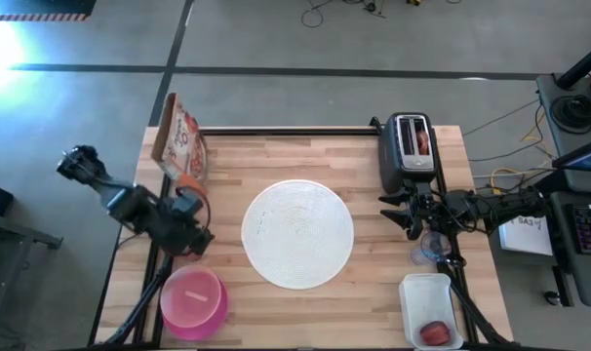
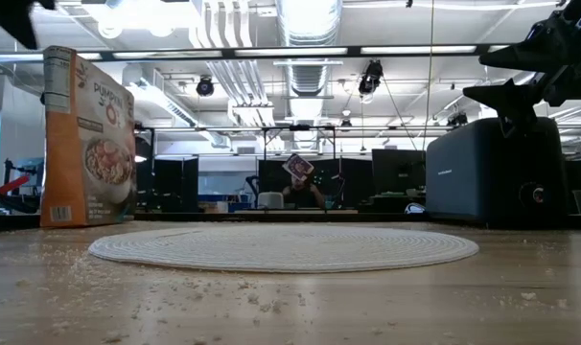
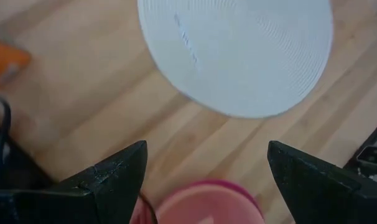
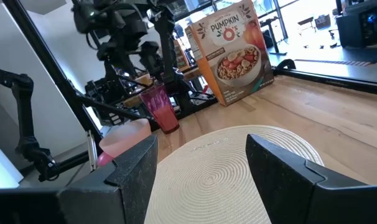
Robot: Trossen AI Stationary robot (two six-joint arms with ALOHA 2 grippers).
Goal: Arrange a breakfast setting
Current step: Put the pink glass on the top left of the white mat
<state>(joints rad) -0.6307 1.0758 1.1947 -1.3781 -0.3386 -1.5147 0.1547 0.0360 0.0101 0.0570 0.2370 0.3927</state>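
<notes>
While the placemat (image 1: 297,234) lies flat at the table's (image 1: 364,161) middle, both arms hang over its 2 sides. The left gripper (image 1: 190,237) hovers with fingers spread and empty, above the table's left part, just past the magenta bowl (image 1: 193,301), which sits at the near left corner. A pink tumbler (image 4: 158,106) stands near that arm, and a cereal box (image 1: 179,136) stands upright at the far left. The right gripper (image 1: 407,214) hangs open, holding nothing, right of the placemat and in front of the toaster (image 1: 411,148). A clear cup (image 1: 433,249) sits just beside it. The tub (image 1: 431,310), at the near right corner, holds a red fruit (image 1: 435,332).
</notes>
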